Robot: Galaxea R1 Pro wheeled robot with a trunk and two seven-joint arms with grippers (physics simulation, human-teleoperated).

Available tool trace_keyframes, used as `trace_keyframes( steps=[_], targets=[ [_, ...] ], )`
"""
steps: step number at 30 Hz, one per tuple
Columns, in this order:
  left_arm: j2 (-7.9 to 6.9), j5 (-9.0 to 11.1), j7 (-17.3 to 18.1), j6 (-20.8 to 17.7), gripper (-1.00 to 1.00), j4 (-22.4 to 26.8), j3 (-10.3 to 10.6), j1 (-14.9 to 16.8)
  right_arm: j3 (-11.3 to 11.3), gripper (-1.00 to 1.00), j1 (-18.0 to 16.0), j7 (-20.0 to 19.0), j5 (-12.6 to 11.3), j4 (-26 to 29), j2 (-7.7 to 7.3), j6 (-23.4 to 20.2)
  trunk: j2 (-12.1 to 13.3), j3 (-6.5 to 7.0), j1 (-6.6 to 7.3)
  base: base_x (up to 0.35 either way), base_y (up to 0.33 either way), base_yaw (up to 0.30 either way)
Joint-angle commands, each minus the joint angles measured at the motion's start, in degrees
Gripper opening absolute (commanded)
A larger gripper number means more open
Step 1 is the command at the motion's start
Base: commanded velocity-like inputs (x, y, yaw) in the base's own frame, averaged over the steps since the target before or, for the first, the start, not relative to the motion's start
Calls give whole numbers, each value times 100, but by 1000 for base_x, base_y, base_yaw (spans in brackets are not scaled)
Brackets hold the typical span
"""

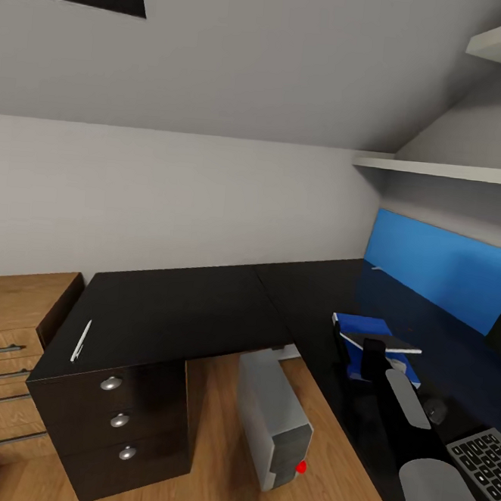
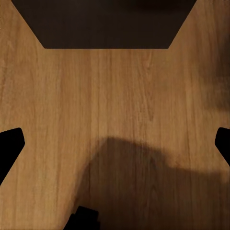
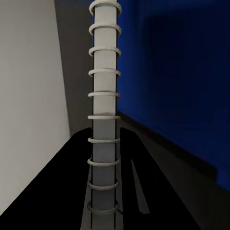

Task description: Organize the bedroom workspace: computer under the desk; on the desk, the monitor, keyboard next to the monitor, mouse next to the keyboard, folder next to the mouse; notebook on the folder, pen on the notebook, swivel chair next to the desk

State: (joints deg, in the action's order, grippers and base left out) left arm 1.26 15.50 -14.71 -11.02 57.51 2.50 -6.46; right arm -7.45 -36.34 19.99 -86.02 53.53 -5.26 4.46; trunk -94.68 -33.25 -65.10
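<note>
Right gripper (image 1: 374, 351): clamped on notebook (image 1: 387, 343), spiral binding between its fingers, above folder (image 1: 364, 336).
Folder: on desk (image 1: 185, 305), partly hidden by arm.
Keyboard (image 1: 483, 457): cut off.
Left gripper: open, empty.
Computer (image 1: 274, 420): beside desk drawers.
</note>
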Motion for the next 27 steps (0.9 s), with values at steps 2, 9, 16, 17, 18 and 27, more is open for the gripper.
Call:
trace_keyframes(
  steps=[2,9,16,17,18,27],
  targets=[
    [-3,54,-41,-23,100,15,14,0,8,-100,-4,3,-66,7,-2,46,-3,-5,0,0,0,0],
    [-3,57,-40,-23,100,15,14,-1,8,-100,0,5,-64,8,-2,49,-3,-5,0,113,0,0],
    [-3,58,-48,-23,100,15,14,0,7,-100,-4,5,-64,8,-6,54,-3,-5,0,63,0,0],
    [-3,58,-48,-23,100,15,14,-1,7,-100,-4,5,-64,8,-7,54,-3,-5,0,15,0,0],
    [-3,58,-48,-23,100,15,14,-1,7,-100,-4,5,-64,8,-7,54,-3,-5,0,12,0,0],
    [-3,58,-49,-23,100,15,14,-2,6,-100,-4,7,-3,8,-10,74,-3,-5,0,15,-10,0]
  ],
)
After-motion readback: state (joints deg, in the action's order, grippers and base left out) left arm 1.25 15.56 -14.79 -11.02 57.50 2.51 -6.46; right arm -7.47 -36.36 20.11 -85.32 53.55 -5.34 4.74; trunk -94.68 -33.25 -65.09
